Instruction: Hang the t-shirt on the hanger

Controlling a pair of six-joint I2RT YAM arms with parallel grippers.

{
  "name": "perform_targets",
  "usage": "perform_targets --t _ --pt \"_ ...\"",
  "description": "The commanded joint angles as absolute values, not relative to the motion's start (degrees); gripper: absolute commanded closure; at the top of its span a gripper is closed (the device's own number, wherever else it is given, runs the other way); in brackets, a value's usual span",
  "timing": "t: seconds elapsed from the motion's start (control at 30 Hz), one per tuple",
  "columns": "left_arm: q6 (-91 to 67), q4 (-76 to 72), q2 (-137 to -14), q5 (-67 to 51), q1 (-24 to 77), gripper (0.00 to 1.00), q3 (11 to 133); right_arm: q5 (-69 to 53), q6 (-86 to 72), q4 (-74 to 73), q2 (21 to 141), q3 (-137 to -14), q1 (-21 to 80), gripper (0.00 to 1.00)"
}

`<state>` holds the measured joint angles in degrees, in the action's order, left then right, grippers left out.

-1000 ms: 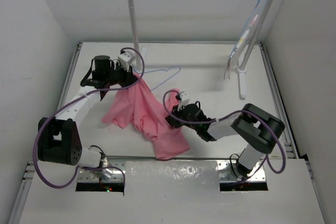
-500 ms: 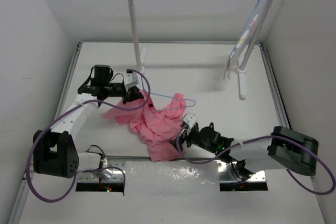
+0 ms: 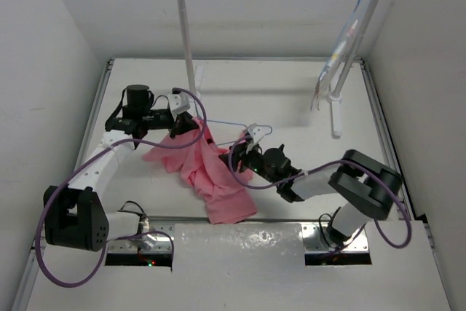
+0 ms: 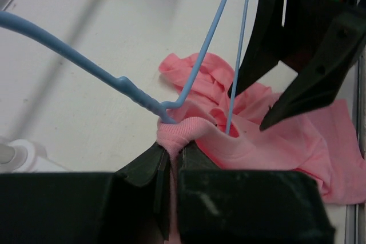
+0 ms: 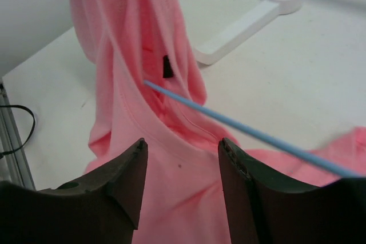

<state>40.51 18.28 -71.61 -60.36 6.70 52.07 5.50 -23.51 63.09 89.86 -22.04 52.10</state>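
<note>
- Left gripper (image 4: pixel 170 152): jaws pressed together on a fold of the neckline (image 4: pixel 184 128) of the t-shirt (image 4: pixel 274 152). The fabric is bunched right at the tips.
- Hanger (image 4: pixel 201 61): the blue wire bends down to touch that pinched fold just beyond the left tips. A second wire run drops into the neck opening, a little further out from the jaws. Whether the left jaws also trap the wire cannot be told.
- Right gripper (image 5: pixel 183 144): jaws spread and holding nothing. One hanger wire crosses just ahead of the tips, with pink fabric beneath and beyond them. In the left wrist view this gripper faces the left jaws from the far side of the neck opening.
- Rest of the shirt: it trails from the left jaws in a crumpled heap on the table (image 3: pixel 291 100), below and beside the right jaws. The sleeves are not spread.
- Progress (judged): early to middle. The neck is gripped and the hanger has begun to enter the opening.
- Left to do (judged): neither hanger shoulder is seated inside the shirt's shoulders, and the body must be pulled down straight.
</note>
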Motion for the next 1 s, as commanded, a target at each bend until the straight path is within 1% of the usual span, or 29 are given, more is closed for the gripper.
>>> perform_targets --t 0.0,0.03,0.1,0.17,0.3,0.47,0.57,0.6,0.63,0.73,0.77,0.97 --pt "30.77 9.32 -69.70 -57.31 6.77 1.00 52.38 2.63 -24.61 73.11 95.87 -26.27 52.03 0.48" --pt "30.59 9.58 -69.78 -57.22 6.77 1.00 52.47 3.51 -24.35 72.95 96.93 -28.45 51.94 0.45" --pt "29.54 9.23 -70.05 -57.04 6.77 1.00 52.56 5.00 -24.00 72.34 99.31 -30.40 51.59 0.45" --pt "26.82 8.09 -70.49 -55.73 6.77 1.00 52.47 5.71 -24.08 72.25 100.37 -32.34 51.15 0.47" --pt "27.24 8.52 -71.54 -54.14 6.94 1.00 52.47 9.49 -26.53 73.73 101.95 -32.69 48.53 0.49" --pt "29.96 9.49 -71.98 -53.61 7.21 1.00 52.29 6.15 -32.51 79.97 103.09 -30.94 45.70 0.51" --pt "28.48 8.71 -72.42 -53.96 7.21 1.00 52.29 2.39 -33.48 77.44 105.28 -33.83 45.53 0.48" --pt "27.00 6.35 -72.42 -52.40 7.21 1.00 52.12 1.24 -34.79 77.78 106.16 -34.88 45.61 0.45" --pt "23.07 4.41 -72.77 -50.73 7.38 1.00 51.95 1.40 -35.67 80.65 107.74 -34.63 45.62 0.44" --pt "21.97 2.64 -73.91 -47.99 7.47 1.00 52.73 2.46 -39.46 87.17 110.99 -31.47 45.62 0.41" --pt "21.97 2.90 -74.79 -47.90 7.47 1.00 52.91 2.03 -39.90 88.75 111.53 -31.20 45.62 0.41" --pt "22.67 2.46 -74.97 -48.34 7.47 1.00 52.12 0.35 -41.84 87.80 113.38 -32.43 45.70 0.42"
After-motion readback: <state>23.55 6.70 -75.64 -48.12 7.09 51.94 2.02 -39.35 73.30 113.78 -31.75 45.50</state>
